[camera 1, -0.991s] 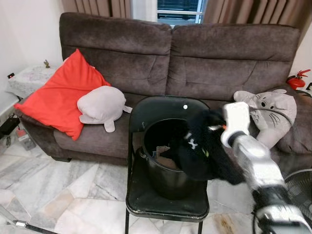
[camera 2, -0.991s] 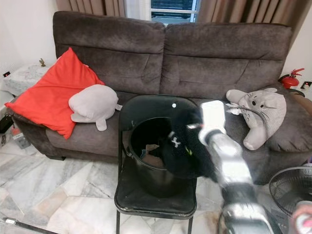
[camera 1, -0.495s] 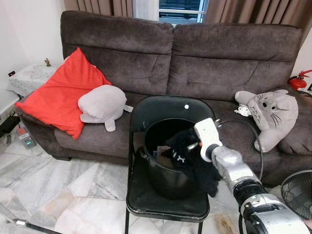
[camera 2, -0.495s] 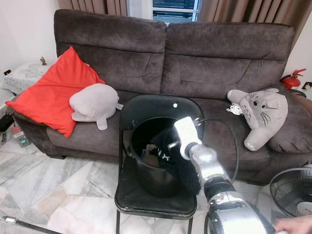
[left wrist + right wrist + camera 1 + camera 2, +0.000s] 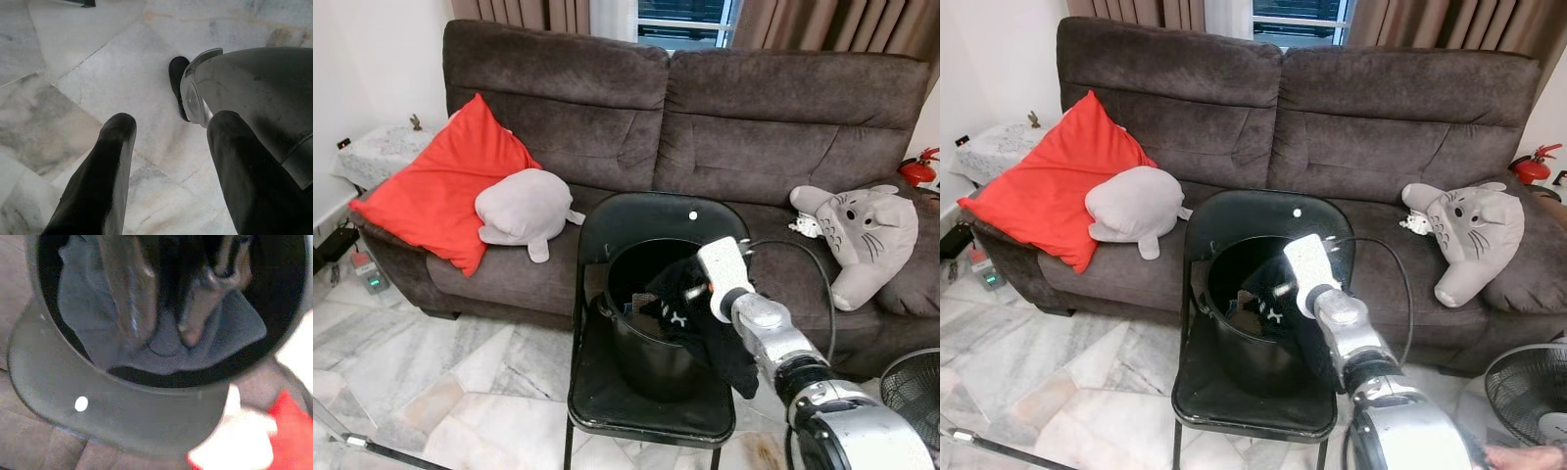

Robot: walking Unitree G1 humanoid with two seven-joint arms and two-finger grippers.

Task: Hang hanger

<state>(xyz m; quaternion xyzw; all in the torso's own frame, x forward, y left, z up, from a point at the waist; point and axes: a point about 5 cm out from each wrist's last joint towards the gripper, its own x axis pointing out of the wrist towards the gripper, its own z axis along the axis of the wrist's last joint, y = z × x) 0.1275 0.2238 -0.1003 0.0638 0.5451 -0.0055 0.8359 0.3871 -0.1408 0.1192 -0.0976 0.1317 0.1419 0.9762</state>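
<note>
Right wrist view: the right hand [image 5: 161, 328], fingers slightly parted, dips into the round black plastic bucket [image 5: 651, 333] on the black folding chair [image 5: 651, 406], reaching among clothes, no hanger visible yet; it already grips the black garment.

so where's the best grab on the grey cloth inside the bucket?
Take the raised fold in the middle of the grey cloth, coming straight down through the bucket's open top, since its walls block every side. The right gripper hangs above that fold. The black garment draped over the rim crowds the robot's side.
</note>
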